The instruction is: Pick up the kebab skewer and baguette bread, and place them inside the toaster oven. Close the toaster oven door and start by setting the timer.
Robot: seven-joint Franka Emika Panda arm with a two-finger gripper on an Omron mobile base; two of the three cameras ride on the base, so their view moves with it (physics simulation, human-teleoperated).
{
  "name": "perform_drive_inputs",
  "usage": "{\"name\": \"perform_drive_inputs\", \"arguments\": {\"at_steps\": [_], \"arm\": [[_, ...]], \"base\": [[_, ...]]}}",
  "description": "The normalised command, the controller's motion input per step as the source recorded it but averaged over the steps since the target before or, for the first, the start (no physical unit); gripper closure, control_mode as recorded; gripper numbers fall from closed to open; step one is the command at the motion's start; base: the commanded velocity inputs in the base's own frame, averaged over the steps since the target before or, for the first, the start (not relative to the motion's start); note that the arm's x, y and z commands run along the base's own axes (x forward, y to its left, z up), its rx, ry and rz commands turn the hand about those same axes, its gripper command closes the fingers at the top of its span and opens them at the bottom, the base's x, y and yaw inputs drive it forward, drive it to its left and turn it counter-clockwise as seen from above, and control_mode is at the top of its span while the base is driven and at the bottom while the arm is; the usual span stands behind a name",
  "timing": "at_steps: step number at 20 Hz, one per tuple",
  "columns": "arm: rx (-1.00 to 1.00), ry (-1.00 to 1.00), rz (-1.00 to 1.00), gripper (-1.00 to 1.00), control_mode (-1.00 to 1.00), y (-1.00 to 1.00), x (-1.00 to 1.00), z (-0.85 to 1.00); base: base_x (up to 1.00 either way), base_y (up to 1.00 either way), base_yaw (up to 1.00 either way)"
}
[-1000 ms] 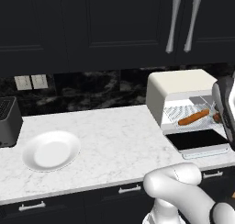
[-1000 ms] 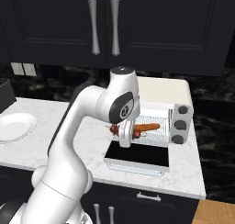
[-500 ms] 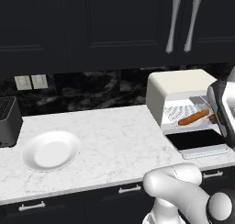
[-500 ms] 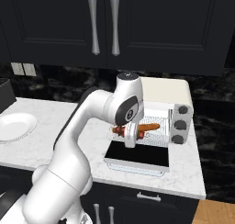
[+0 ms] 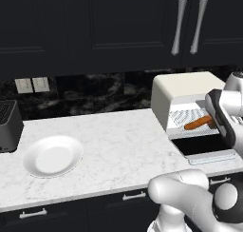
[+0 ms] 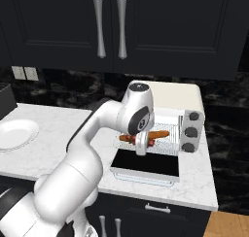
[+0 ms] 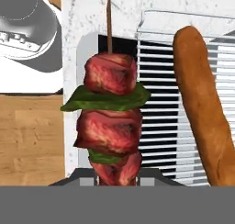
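My gripper (image 7: 118, 178) is shut on the kebab skewer (image 7: 112, 126), whose red meat chunks and green pieces stand up along the stick in the hand view. The hand hangs just in front of the toaster oven (image 6: 170, 97), over its open door (image 6: 146, 163), which lies flat. The baguette bread (image 7: 202, 108) lies on the wire rack (image 7: 160, 103) inside, beside the skewer. In the right base view the baguette bread (image 6: 158, 134) shows behind my gripper (image 6: 141, 151). The left base view has the baguette bread (image 5: 198, 123) inside the toaster oven (image 5: 182, 86).
A white plate (image 5: 52, 156) sits on the marble counter at the left, and a dark slot toaster (image 5: 8, 126) stands at the far left edge. Dark knobs (image 6: 192, 131) run down the oven's right side. Black cabinets hang above.
My hand has edged slightly toward the oven opening with the skewer in it. The baguette has stayed on the rack and the door still lies open.
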Motion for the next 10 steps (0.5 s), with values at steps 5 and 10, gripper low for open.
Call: {"name": "perform_drive_inputs", "arguments": {"at_steps": [5,10], "arm": [[0.0,0.0,0.0,1.0,-1.0,-0.13,0.41,-0.32],[0.0,0.0,0.0,1.0,-1.0,-0.11,0.42,-0.25]], "base": [[0.0,0.0,0.0],[0.0,0.0,0.0]]}}
